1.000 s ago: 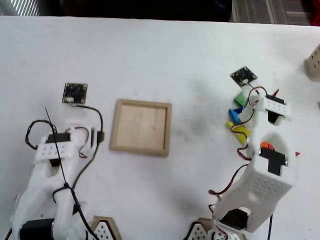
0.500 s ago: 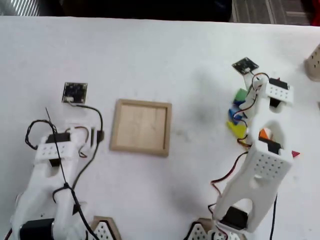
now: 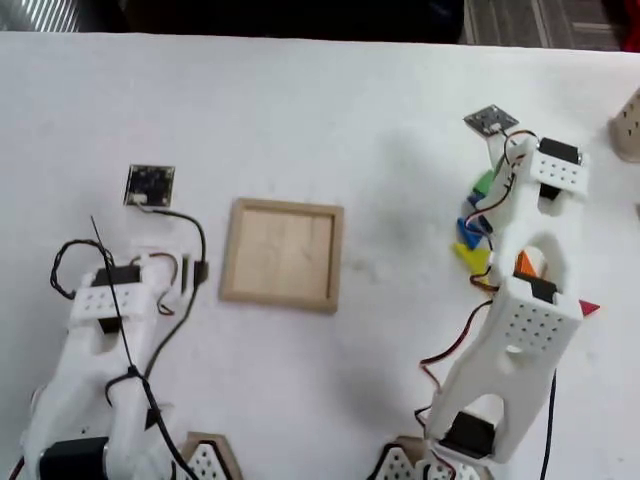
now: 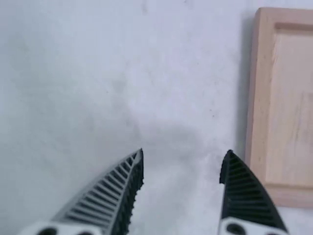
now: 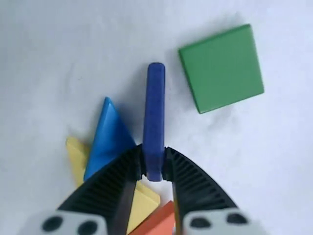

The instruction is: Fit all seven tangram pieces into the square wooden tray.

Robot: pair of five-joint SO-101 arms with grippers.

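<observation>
Wore white printed shells on the left arm (image 3: 100, 300) and right arm (image 3: 525, 335), dotted with rows of small holes. Carried black servo blocks (image 3: 541, 290), looping black and red cables (image 3: 196, 240) and a small dark square camera board (image 3: 151, 185) by each wrist. Ended in the left gripper (image 4: 183, 154) and right gripper (image 5: 154, 152): black, ribbed, pointed fingers (image 4: 120, 196) on pale bases (image 5: 68, 223) with dark screw holes.

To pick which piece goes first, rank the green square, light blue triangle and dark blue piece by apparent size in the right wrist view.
1. green square
2. light blue triangle, partly behind the right tool
Unranked: dark blue piece, gripped edge-on and nearer the camera, so its face is hidden.
</observation>
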